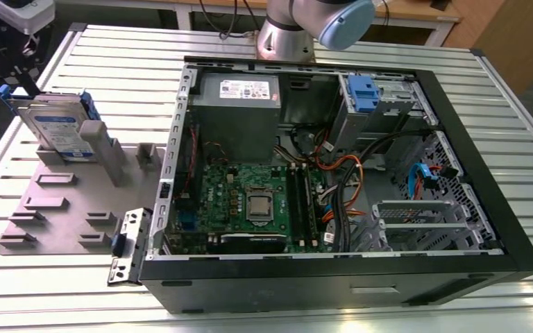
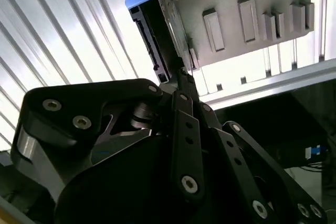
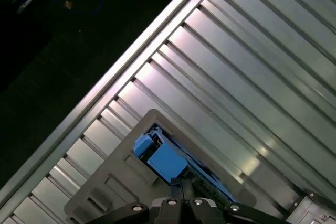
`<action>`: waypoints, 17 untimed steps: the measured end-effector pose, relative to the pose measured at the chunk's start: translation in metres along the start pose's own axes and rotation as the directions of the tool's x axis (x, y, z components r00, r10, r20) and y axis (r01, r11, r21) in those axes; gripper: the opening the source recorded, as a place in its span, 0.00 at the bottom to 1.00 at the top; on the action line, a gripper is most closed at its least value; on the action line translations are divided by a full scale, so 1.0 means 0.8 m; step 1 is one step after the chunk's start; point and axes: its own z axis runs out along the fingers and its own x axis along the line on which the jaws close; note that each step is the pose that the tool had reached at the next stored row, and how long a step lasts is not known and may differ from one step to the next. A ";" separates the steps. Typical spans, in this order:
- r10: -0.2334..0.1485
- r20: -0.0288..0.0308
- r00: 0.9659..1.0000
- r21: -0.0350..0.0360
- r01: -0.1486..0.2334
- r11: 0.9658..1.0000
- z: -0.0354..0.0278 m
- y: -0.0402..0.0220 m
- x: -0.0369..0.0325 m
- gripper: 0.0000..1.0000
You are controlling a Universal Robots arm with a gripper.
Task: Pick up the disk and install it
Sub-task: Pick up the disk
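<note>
The disk (image 1: 58, 128) stands on edge in a slot at the far corner of the grey fixture plate (image 1: 63, 208), on the exterior view's left. Its white-and-blue label faces the camera, and its blue carrier frame (image 3: 163, 156) shows along the edges. My gripper (image 1: 14, 87) hangs just above and behind the disk's upper corner. In both wrist views the fingers are pressed together into a narrow tip, gripper (image 2: 182, 74) and gripper (image 3: 181, 184), right at the end of the disk (image 2: 155, 35). I cannot tell whether the tip touches it.
The open computer case (image 1: 341, 277) lies on the slatted metal table (image 1: 507, 104), right of the fixture. Inside are a grey power-supply box (image 1: 239, 90), a motherboard (image 1: 248, 201), cables, a blue latch on a metal cage (image 1: 364, 94) and a bare metal bracket (image 1: 415, 222).
</note>
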 end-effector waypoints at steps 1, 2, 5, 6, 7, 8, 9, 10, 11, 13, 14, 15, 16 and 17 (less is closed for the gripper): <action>-0.017 -0.001 1.000 0.000 0.017 1.000 0.0000 0.0000 0.0000 0.11; -0.035 -0.001 0.999 -0.001 0.035 0.999 0.0001 0.0000 0.0000 0.11; -0.088 -0.004 0.996 -0.002 0.088 0.996 0.0001 0.0000 0.0000 0.11; -0.106 -0.004 0.994 -0.003 0.106 0.994 0.0001 0.0000 0.0000 0.11; -0.124 -0.005 0.992 -0.003 0.124 0.992 0.0002 0.0000 0.0000 0.11; -0.142 -0.006 0.990 -0.004 0.142 0.990 0.0002 0.0000 0.0000 0.11; -0.159 -0.006 0.987 -0.004 0.158 0.987 0.0002 0.0000 0.0000 0.11; -0.176 -0.007 0.984 -0.005 0.176 0.984 0.0002 0.0000 0.0000 0.11; -0.193 -0.008 0.981 -0.005 0.193 0.981 0.0002 0.0000 0.0000 0.11; -0.227 -0.009 0.974 -0.006 0.227 0.974 0.0003 0.0000 0.0000 0.11; -0.246 -0.010 0.969 -0.007 0.246 0.969 0.0003 0.0000 0.0000 0.11; -0.263 -0.010 0.965 -0.007 0.262 0.965 0.0003 0.0000 0.0000 0.11; -0.279 -0.011 0.960 -0.008 0.279 0.960 0.0004 0.0000 0.0000 0.11; -0.294 -0.011 0.956 -0.008 0.294 0.956 0.0004 0.0000 0.0000 0.11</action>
